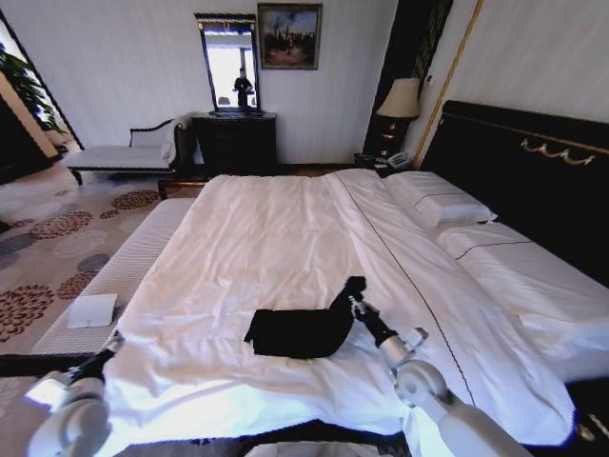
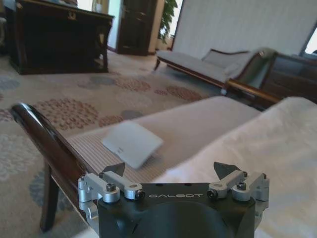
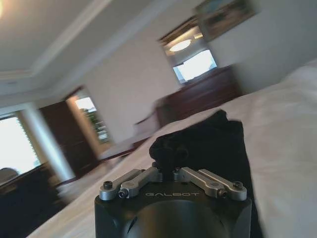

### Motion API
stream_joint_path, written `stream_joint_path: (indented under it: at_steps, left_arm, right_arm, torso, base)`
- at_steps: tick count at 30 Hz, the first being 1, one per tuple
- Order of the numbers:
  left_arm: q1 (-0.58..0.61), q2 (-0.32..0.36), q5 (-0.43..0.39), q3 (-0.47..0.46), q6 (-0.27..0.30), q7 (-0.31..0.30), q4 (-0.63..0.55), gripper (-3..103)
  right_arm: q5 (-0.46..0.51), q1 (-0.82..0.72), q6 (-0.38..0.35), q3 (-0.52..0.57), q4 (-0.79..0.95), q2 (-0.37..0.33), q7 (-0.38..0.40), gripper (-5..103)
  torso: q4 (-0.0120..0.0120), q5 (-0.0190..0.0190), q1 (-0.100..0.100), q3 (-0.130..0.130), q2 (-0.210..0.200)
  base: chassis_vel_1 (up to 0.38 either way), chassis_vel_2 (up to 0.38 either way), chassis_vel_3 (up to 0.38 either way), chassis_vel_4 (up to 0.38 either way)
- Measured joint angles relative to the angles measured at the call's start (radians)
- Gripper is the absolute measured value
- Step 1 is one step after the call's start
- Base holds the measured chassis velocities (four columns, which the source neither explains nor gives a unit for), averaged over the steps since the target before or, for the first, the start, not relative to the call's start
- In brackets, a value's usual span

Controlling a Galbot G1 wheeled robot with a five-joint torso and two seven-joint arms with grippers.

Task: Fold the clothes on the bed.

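The black T-shirt (image 1: 300,331) lay folded in a strip toward the near side of the bed (image 1: 276,238). The right end effector (image 1: 353,295) was clamped on its raised corner; the left end effector (image 1: 114,341) waited, fingers apart, at the bed's left foot corner. The fabric could slip free, since the pinch looked shallow.

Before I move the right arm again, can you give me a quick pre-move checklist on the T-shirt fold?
1. Right gripper has the T-shirt: ok. Its jaws are shut on a raised bunch of black fabric in the right wrist view.
2. Lifted part: ok. The head view shows one edge pulled up off the bed, with the rest lying flat.
3. Left gripper out of the way: ok. Jaws open, holding nothing, by the bed's near left corner.
4. Shirt well inside the bed's edges: ok. White duvet shows on all sides of it.
5. Fold lined up neatly: cannot tell. The fabric is a dark mass without visible hems.
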Motion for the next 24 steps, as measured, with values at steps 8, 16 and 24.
stream_joint_path:
  at_steps: [8,16,24]
  left_arm:
    - [0.017,0.013,-0.018,-0.038,0.002,0.001,-0.01,100]
    - [0.017,0.005,-0.018,-0.034,0.004,0.0,-0.015,100]
    - [0.031,0.008,-0.034,-0.059,0.003,0.0,-0.015,100]
  right_arm:
    - [-0.058,0.16,0.009,-0.226,-0.078,0.017,-0.101,1]
    - [-0.066,0.309,0.011,-0.399,-0.177,0.052,-0.105,1]
    - [-0.087,0.353,0.011,-0.483,-0.247,0.114,-0.074,1]
  torso:
    - [0.0001,0.0,0.0,0.0,0.0]
    - [0.0,-0.0001,0.0,0.0,0.0]
    - [0.0,0.0,0.0,0.0,0.0]
  base:
    - [0.0,0.0,0.0,0.0]
    - [0.0,0.0,0.0,0.0]
    - [0.0,0.0,0.0,0.0]
